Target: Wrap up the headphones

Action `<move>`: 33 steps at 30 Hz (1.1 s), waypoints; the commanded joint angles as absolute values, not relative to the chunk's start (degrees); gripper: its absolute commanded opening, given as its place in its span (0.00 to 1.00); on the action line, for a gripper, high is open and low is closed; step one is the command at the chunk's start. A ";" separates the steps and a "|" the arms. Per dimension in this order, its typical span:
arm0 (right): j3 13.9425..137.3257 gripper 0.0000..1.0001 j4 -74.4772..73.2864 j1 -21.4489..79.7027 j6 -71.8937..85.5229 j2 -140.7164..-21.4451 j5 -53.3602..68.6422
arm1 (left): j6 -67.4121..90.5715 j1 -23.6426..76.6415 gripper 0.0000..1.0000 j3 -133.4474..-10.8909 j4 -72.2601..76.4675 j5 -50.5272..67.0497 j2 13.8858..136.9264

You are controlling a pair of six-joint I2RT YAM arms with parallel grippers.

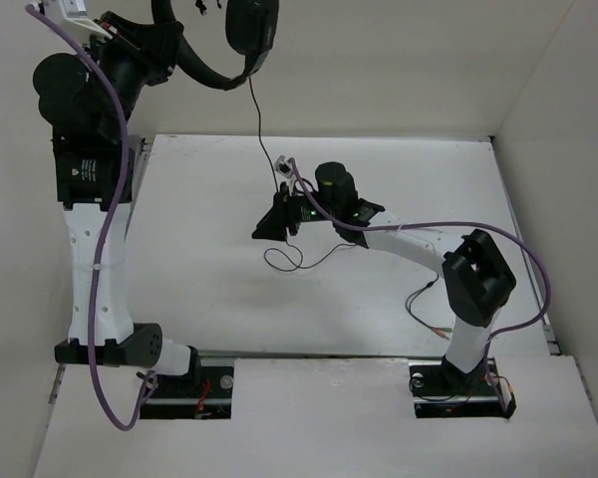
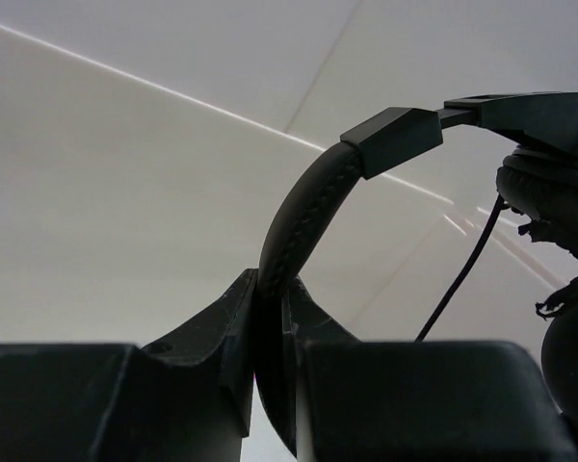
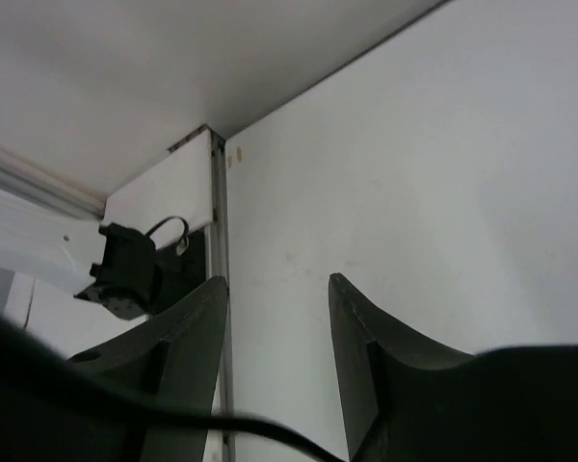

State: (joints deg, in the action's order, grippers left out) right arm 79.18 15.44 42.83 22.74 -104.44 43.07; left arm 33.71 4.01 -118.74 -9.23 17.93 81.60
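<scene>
left side: the left arm [image 1: 92,249] stands raised, its wrist up at the far left corner above the table [image 1: 199,199]. the left gripper [image 2: 270,294] is pressed together on the padded band of the headphones [image 1: 204,72]; in the left wrist view the band rises from between the two fingers [image 2: 233,327] and curves up to a squared joint. the headphones hang in the air off this grip, clear of the table, with one earcup [image 1: 251,25] at the top edge of the overhead view.

centre: the thin black cable [image 1: 257,119] drops from that earcup toward the table and reaches the right gripper [image 1: 271,224], which sits low over the middle of the table. its jaws stand spread apart with bare table showing between them. a dark strand crosses the bottom of the right wrist view; whether it lies inside the jaws cannot be told.

right side: the cable loops on the table just past the gripper, then trails under the right arm [image 1: 419,249] to a small reddish plug [image 1: 442,335] near that arm's base.
</scene>
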 commanded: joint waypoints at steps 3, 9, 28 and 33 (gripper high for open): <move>74.54 0.51 19.25 44.51 20.66 -99.23 43.51 | 36.12 0.49 0.00 -123.04 -4.39 9.24 81.56; 75.23 0.12 14.08 46.18 13.90 -97.74 41.75 | 35.78 -1.54 0.00 -123.14 -5.36 4.58 81.74; 91.05 0.00 -17.05 57.35 -41.21 -87.54 -4.30 | 9.23 1.10 0.00 -110.48 1.58 -13.97 78.49; 94.38 0.00 -16.70 59.54 -51.22 -86.57 -12.46 | 3.61 2.41 0.00 -106.62 3.95 -16.70 78.05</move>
State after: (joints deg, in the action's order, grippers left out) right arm 90.21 -16.62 57.87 -41.43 -88.25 -3.49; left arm 7.64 1.56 -107.92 -4.43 -13.72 80.75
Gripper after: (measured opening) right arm 0.010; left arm 0.098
